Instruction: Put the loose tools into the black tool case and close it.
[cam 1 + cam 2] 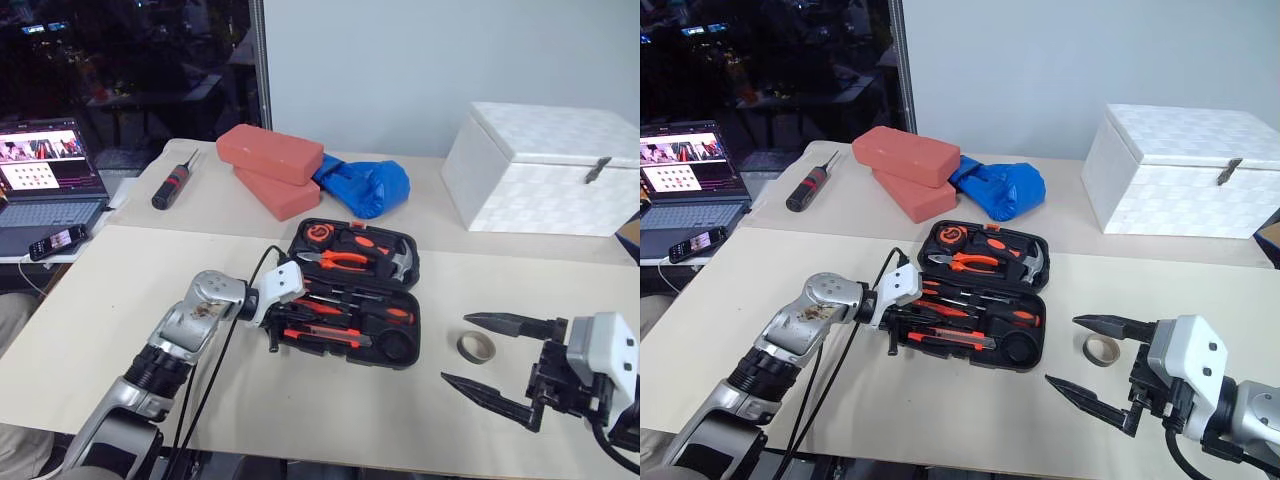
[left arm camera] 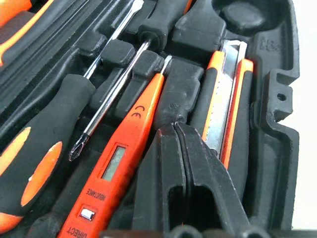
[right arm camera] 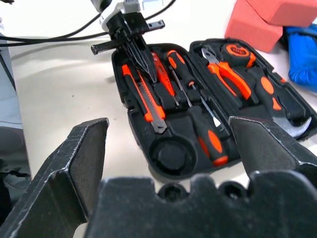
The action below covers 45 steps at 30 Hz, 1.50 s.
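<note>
Currently the black tool case lies open flat on the beige table, lid half toward the far side, tray half toward the robot

Left gripper is down inside the near tray half at its left end, fingers pressed together with nothing between them. In the left wrist view the tips rest in the recess between the orange tester screwdriver and the utility knife, both seated in their slots. Two slim screwdrivers lie in the slots beside the tester

Right gripper hangs above the table to the right of the case, jaws spread wide, holding nothing. Small grey tape roll sits loose on the table just right of the case, between the two right fingers as seen from the head. The round recess at the tray's right end is empty

Lid half holds the pliers, a small tape measure and a hammer

Farther back: two red bricks stacked, a blue glove against them, a white box at far right, a thick black screwdriver with a red band at far left. Laptop and phone sit off the left edge
</note>
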Motion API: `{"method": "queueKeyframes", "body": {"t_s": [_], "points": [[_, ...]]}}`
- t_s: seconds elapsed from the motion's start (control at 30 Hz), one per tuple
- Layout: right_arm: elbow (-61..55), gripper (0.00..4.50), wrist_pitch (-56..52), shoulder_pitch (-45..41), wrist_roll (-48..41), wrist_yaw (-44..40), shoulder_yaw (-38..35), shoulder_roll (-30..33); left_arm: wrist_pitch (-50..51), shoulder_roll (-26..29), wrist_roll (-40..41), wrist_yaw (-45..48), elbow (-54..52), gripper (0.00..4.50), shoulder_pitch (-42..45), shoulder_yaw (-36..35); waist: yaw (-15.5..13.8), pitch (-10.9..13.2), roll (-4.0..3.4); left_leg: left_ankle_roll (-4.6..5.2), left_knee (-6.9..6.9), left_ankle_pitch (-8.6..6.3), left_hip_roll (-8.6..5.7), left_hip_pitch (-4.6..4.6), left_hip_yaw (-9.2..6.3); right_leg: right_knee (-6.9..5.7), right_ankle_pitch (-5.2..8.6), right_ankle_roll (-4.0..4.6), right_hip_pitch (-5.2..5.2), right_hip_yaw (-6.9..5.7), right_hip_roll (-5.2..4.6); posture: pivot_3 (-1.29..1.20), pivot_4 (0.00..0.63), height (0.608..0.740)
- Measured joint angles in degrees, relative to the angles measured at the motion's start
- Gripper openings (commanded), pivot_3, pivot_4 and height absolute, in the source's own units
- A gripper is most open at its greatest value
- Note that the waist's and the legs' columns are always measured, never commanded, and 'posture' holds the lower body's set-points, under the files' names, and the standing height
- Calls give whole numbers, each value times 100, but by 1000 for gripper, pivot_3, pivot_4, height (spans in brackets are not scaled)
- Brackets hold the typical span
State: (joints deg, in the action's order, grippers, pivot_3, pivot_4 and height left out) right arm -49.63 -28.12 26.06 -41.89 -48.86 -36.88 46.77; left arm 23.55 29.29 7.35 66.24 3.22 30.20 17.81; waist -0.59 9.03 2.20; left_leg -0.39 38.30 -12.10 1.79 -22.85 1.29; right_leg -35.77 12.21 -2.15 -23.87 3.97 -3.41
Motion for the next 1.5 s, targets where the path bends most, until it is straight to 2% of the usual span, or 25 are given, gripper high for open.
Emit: {"method": "queueKeyframes", "body": {"t_s": [0.1,0.2,0.23,0.27,0.4,0.5,0.63,0.73,0.9,1.1,1.27,1.33,1.47,1.5], "points": [[29,4500,-216,-95,-3,556,-3,-210,12,-274,447,-39,-97,47,-285,-347,0,2,3,-7,0,-4,0,-40,0,0,-1,0,-33,-1,0,0,150,740],[28,4500,-419,-35,190,978,0,-264,119,-383,934,-35,-731,47,-419,-526,8,5,8,14,-1,9,4,-51,3,-1,-2,0,-39,-2,4,0,150,740],[41,4500,-546,-5,329,1087,12,-200,276,-276,1128,-11,-966,572,-402,-635,14,5,8,14,-4,9,5,-53,3,-2,1,-1,-41,-1,5,0,150,740],[86,4500,-707,25,453,1169,48,-62,449,-161,1318,25,-1152,780,-382,-776,42,4,6,15,-10,8,6,-52,6,-1,3,-1,-43,0,6,0,150,740],[586,4500,-1164,-94,572,1121,354,370,1139,119,2046,75,-1712,2276,-298,-1173,110,6,8,15,-16,8,4,-50,4,-1,9,-1,-42,0,7,0,150,740],[960,4500,-1358,-384,656,944,849,671,1530,396,2506,230,-2041,3356,-241,-1227,135,8,11,16,-16,9,3,-46,4,-1,10,-1,-39,1,7,0,150,740],[1785,4500,-1373,-1075,1153,787,1976,996,1645,738,2813,568,-2243,3356,-151,-1229,167,15,23,16,-13,10,2,-38,5,1,10,0,-36,2,7,0,150,740],[2453,3856,-1386,-1647,1515,730,2678,1028,1605,754,2814,566,-2260,3453,-143,-1170,156,18,23,18,-13,10,-1,-43,5,1,10,0,-39,4,7,0,150,740],[3069,2048,-1333,-2263,1931,587,3126,1052,1514,736,2785,382,-2285,3453,-144,-1131,137,20,22,19,-22,10,0,-53,2,2,16,-7,-45,2,10,0,150,740],[3006,20,-1187,-2212,2021,131,3082,1175,1396,782,2736,224,-2398,3453,-369,-1132,133,21,23,22,-32,7,0,-53,2,1,15,-27,-46,2,10,0,150,740],[2254,20,-1362,-2124,1705,-183,2629,1356,1367,920,2729,190,-2477,3453,-627,-1159,160,23,18,21,-32,8,1,-43,6,-5,21,-14,-43,8,10,0,150,740],[1783,20,-1629,-2399,1462,-206,2587,1387,1357,1024,2762,205,-2500,3453,-783,-1230,195,28,25,21,-32,8,10,-39,5,-5,18,-5,-45,6,17,0,150,740],[975,20,-2234,-3288,1026,-155,3021,1420,1221,1242,2872,427,-2623,3453,-1089,-1331,225,35,28,20,-32,8,11,-37,1,-7,19,3,-46,1,17,0,150,740],[922,20,-2357,-3567,1008,-158,3364,1434,1143,1288,2881,490,-2661,3453,-1159,-1370,195,37,33,20,-32,8,11,-37,0,-3,20,4,-44,-1,17,0,150,740]]}}
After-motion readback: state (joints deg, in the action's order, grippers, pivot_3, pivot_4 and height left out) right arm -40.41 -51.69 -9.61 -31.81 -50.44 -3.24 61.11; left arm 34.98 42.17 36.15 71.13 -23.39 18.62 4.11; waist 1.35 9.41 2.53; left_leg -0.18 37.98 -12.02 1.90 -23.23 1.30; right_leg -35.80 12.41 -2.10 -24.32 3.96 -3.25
